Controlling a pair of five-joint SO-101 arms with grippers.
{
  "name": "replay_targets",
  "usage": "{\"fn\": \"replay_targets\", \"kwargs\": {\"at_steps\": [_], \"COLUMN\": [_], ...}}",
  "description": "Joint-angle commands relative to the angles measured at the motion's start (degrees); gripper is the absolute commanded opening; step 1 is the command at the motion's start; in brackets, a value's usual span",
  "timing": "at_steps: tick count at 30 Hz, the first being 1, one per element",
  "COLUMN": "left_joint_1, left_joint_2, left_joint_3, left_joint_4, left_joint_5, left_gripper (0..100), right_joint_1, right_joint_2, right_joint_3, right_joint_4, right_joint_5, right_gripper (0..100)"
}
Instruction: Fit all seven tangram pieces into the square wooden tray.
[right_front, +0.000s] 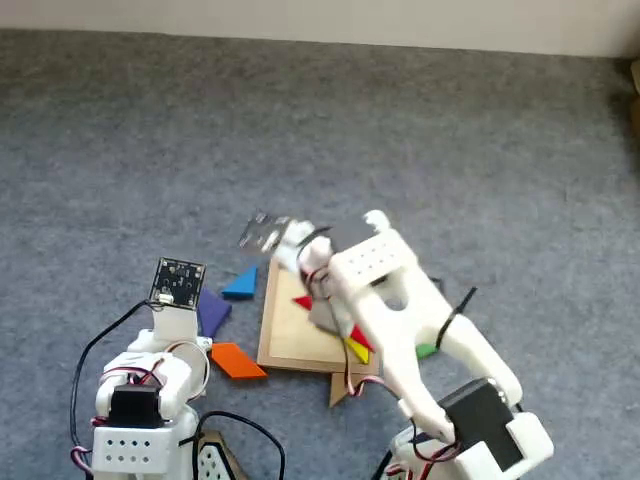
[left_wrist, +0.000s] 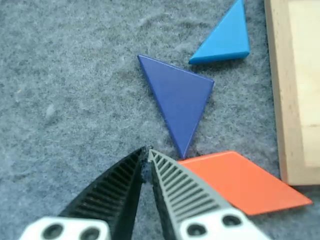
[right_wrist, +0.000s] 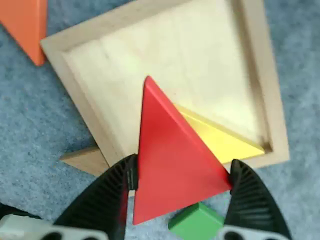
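Note:
My right gripper (right_wrist: 182, 170) is shut on a large red triangle (right_wrist: 170, 160), a finger on each side. The triangle hangs over the square wooden tray (right_wrist: 175, 55) and hides part of a yellow triangle (right_wrist: 220, 140) lying in a corner of the tray. In the high view the right gripper (right_front: 322, 305) reaches down over the tray (right_front: 285, 335). My left gripper (left_wrist: 148, 155) is shut and holds nothing. Its tip rests on the carpet beside the point of a dark blue triangle (left_wrist: 180, 97) and an orange parallelogram (left_wrist: 242, 180). A light blue triangle (left_wrist: 225, 40) lies farther off.
A green square (right_wrist: 196, 222) sits on the carpet just outside the tray's rim. A flat wood-coloured piece (right_wrist: 85, 160) pokes out beside the tray's corner. The loose pieces lie on several sides of the tray on grey carpet (right_front: 420, 130).

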Motion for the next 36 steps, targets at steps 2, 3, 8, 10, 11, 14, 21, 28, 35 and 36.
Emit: {"fn": "replay_targets", "kwargs": {"at_steps": [2, 3, 8, 10, 11, 14, 21, 28, 35, 36], "left_joint_1": [0.9, 0.9, 0.9, 0.9, 0.9, 0.9, 0.9, 0.9, 0.9, 0.9], "left_joint_2": [-1.4, -1.4, -1.4, -1.4, -1.4, -1.4, -1.4, -1.4, -1.4, -1.4], "left_joint_3": [1.2, 1.2, 1.2, 1.2, 1.2, 1.2, 1.2, 1.2, 1.2, 1.2], "left_joint_4": [0.2, 0.2, 0.2, 0.2, 0.2, 0.2, 0.2, 0.2, 0.2, 0.2], "left_joint_5": [0.3, 0.3, 0.3, 0.3, 0.3, 0.3, 0.3, 0.3, 0.3, 0.3], "left_gripper": [0, 0, 0, 0, 0, 0, 0, 0, 0, 0], "right_joint_1": [-5.9, -6.6, -9.3, -10.0, -10.3, -11.1, -11.1, -9.1, -7.0, -7.0], "right_joint_2": [-2.9, -2.9, -2.9, -2.9, -2.9, -2.9, -2.8, -2.8, -2.9, -3.2], "right_joint_3": [2.8, 3.4, 5.1, 5.3, 5.3, 5.3, 5.4, 5.4, 5.4, 5.4], "right_joint_4": [-3.9, -4.5, -6.8, -7.4, -7.4, -7.4, -9.9, -8.5, -8.5, -8.3], "right_joint_5": [3.3, 4.1, 7.1, 8.7, 9.4, 11.2, 13.0, 12.8, 13.1, 13.0], "right_gripper": [17.6, 17.6, 17.6, 17.6, 17.6, 17.6, 18.2, 32.7, 34.3, 34.3]}}
